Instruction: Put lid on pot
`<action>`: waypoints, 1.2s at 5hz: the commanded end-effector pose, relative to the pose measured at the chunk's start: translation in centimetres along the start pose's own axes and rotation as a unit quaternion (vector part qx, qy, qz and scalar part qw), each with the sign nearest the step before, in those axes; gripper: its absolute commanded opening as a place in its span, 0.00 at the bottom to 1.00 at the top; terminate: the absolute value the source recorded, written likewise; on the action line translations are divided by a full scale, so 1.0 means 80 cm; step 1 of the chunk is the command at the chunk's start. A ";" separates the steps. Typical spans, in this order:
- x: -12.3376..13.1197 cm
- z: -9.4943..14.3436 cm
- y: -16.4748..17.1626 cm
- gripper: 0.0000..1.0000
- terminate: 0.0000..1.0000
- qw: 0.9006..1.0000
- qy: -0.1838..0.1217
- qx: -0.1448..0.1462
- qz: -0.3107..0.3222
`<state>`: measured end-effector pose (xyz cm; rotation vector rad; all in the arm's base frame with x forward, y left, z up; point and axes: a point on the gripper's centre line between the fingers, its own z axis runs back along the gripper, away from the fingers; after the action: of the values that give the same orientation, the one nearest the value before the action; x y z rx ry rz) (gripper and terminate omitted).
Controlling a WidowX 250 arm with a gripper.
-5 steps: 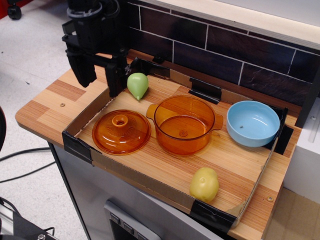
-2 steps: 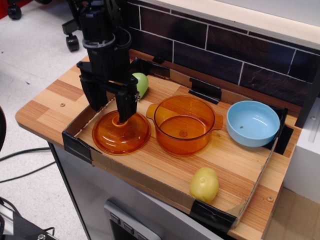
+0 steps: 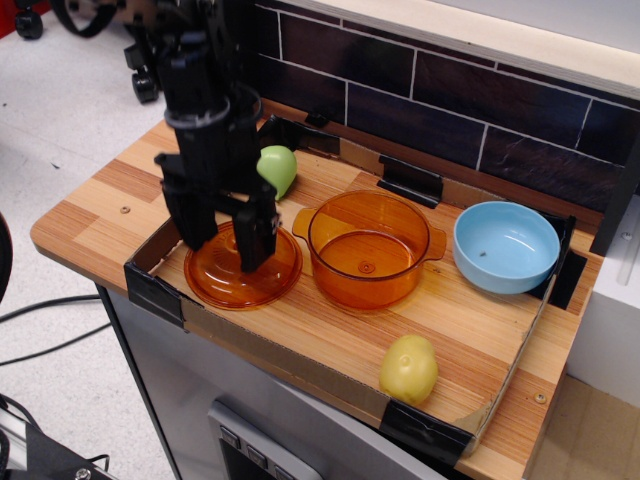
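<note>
We see the black gripper (image 3: 228, 238) low over the round translucent orange plastic lid (image 3: 242, 266) near the counter's front-left corner, fingers spread, holding nothing we can confirm. The knob is hidden, so closing off-centre could miss it or shove the lid into the deep orange plastic pot (image 3: 368, 249) just beside.

Dark brick wall (image 3: 450, 90) behind wooden counter (image 3: 90, 215); pale speckled floor (image 3: 50, 110).

Black claw (image 3: 228, 243) (boxy, matte)

Orange lid (image 3: 243, 279) flat, just beside open orange pot (image 3: 367, 250)
</note>
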<state>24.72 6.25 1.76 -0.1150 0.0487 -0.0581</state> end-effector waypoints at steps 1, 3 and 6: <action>0.009 -0.001 -0.004 0.00 0.00 1.000 -0.027 -0.001 0.004; 0.002 0.023 -0.005 0.00 0.00 0.999 -0.052 -0.005 0.009; 0.018 0.117 -0.015 0.00 0.00 0.992 -0.071 0.045 0.094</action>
<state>25.95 5.76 9.75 -0.0364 -0.0239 0.1390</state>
